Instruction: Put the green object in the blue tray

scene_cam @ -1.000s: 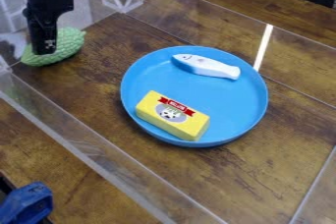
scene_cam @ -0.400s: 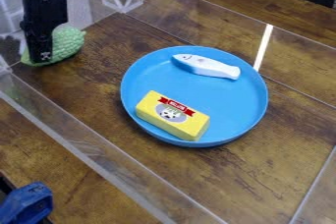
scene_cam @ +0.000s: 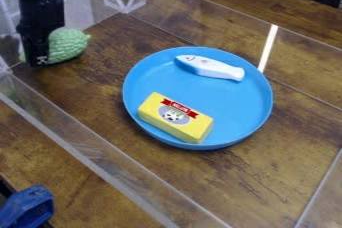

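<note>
Green object [scene_cam: 67, 43] near left table edge

Gripper [scene_cam: 42, 56]: fingertips merge with dark arm body; jaw gap not resolvable. Arm cut off by top edge. Green object [scene_cam: 68, 43]: left side hidden behind gripper; contact cannot be told. Blue item [scene_cam: 23, 210] at bottom-left corner cropped by edge, unidentifiable. Label print on yellow block [scene_cam: 177, 118] too small to read.

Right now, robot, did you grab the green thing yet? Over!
Gripper shut, down at the left side of the green object; hold not confirmed. Green object on table, outside blue tray. Tray already carries yellow block and white toy.
</note>
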